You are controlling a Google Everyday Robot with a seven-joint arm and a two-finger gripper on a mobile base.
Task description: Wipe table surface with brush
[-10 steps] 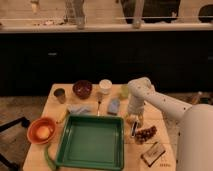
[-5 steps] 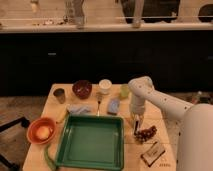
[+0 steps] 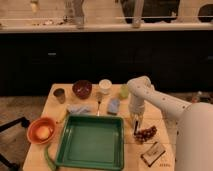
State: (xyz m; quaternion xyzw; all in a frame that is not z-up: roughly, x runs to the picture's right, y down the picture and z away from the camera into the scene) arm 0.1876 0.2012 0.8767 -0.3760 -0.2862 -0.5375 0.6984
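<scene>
The robot's white arm reaches down over the right side of the light tan plank tabletop (image 3: pixel 52 107). Its two-finger gripper (image 3: pixel 136 124) sits just beside the green plastic tray (image 3: pixel 65 150). The fingers are pressed together, low over the wood near a cluster of dark red grapes (image 3: pixel 146 134). By the look of it no brush is in hand and no wiping stroke has begun, so the whole surface is left to do. On the table: one tray, one orange bowl (image 3: pixel 41 131), one dark brown bowl (image 3: pixel 82 89), one metal cup (image 3: pixel 59 94), one white cup (image 3: pixel 104 86), one blue rectangular sponge (image 3: pixel 113 106) and one small metal utensil (image 3: pixel 98 105).
</scene>
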